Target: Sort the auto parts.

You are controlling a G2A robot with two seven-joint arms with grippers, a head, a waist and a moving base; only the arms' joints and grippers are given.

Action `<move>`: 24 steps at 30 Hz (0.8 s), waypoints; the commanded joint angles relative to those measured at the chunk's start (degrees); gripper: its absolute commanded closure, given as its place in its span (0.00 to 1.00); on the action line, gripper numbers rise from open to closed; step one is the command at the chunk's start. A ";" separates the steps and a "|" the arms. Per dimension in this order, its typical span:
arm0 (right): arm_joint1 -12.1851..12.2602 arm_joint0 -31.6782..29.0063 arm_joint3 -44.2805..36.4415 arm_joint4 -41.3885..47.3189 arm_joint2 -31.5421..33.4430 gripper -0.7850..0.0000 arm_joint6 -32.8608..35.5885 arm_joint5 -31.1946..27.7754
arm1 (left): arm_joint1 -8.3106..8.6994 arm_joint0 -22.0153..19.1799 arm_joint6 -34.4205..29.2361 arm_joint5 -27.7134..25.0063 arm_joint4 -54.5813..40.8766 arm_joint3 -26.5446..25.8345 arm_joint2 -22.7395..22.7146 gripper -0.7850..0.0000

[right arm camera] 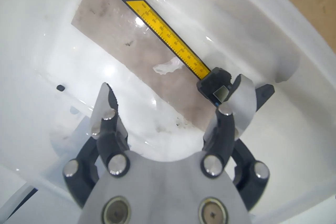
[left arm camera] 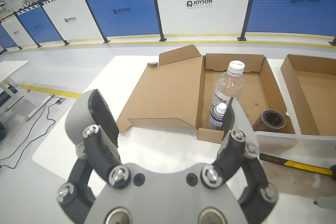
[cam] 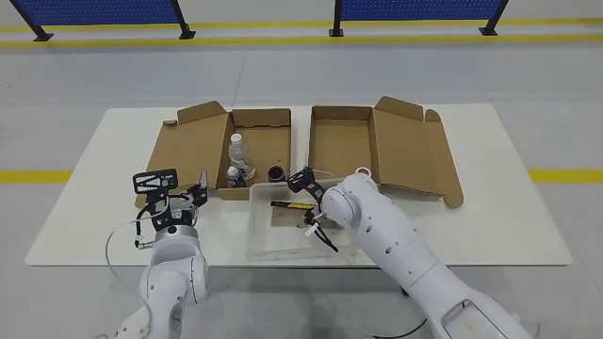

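We see a white table [cam: 490, 217] with two open cardboard boxes at its far middle: the left box [cam: 268, 141] and the right box [cam: 339, 146]. Just near of them is a clear plastic bin [cam: 256, 231].

The right gripper [right arm camera: 173, 86] is down inside the bin, its jaws spread wide with nothing between them. The left gripper [left arm camera: 164, 101] hangs over the bare table left of the bin, also wide open and holding nothing.

In the left box we find an upright clear bottle [left arm camera: 231, 83] with a white cap. At the box's near wall are a dark ribbed cylinder [left arm camera: 270, 120] and a small spray can [left arm camera: 218, 117].

The caliper [right arm camera: 162, 28] lies flat on the bin's floor, towards its far side. It is a slim dark bar with a yellow scale and a black slider head with a small display. One finger [right arm camera: 241, 101] of the right gripper is at that head; we cannot tell whether it touches.
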 commanded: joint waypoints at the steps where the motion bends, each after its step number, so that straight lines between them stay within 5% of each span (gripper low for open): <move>1: -0.25 0.34 0.70 0.92 -0.24 0.10 0.25 -0.32 | 0.00 0.00 0.00 0.00 0.00 0.00 0.00 0.00; 11: -0.93 0.46 0.87 4.88 -0.51 0.20 1.52 -0.99 | 0.00 0.00 0.00 0.00 0.00 0.00 0.00 0.00; 24: -0.67 0.94 0.78 1.42 -0.28 0.14 1.08 2.04 | 0.00 0.00 0.00 0.00 0.00 0.00 0.00 0.00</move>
